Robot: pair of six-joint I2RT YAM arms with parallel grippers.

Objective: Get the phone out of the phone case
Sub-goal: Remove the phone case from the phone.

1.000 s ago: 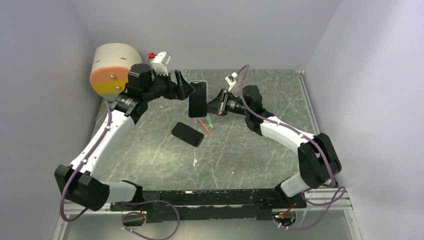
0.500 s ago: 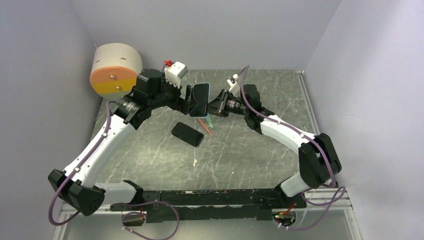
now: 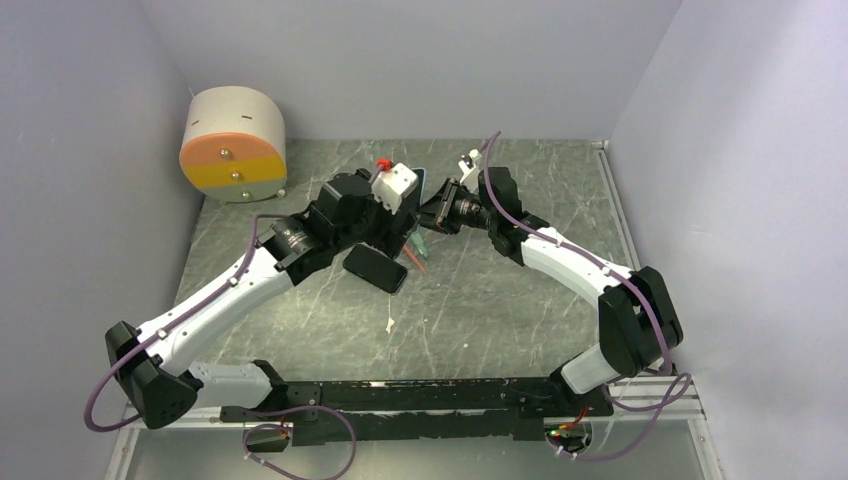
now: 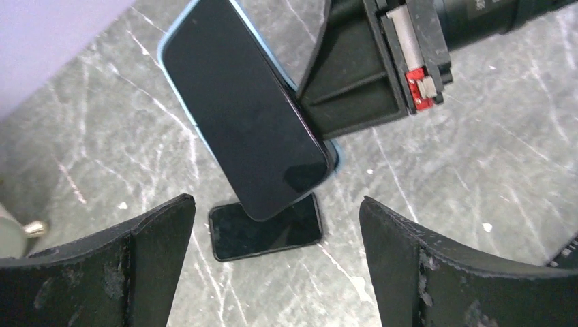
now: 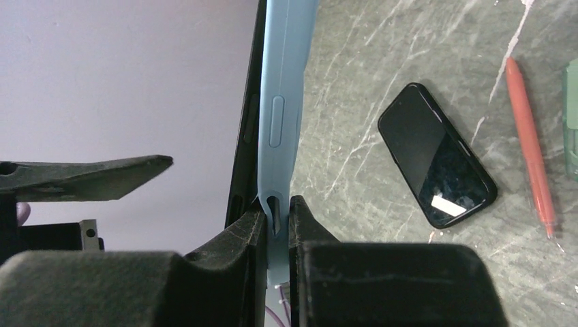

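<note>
Phone [image 4: 245,129] and its light blue phone case [image 5: 283,102] are up off the table [image 3: 480,300], held on edge near the middle of the back. The right end effector [image 5: 276,225] is clamped tight on the lower rim of the phone case. From that wrist, the phone's dark edge lies along the blue side and stands a little away from it toward the gripped end.

The left end effector [image 4: 272,231] faces the dark screen with its fingers spread wide, one on each side of the phone's lower end. Neither finger touches it, as far as I can see.

Down on the table lies a second black phone [image 5: 436,167], flat and screen up, with a red pen [image 5: 528,136] just beside it. A round drawer unit [image 3: 232,143] sits in the far left corner.
</note>
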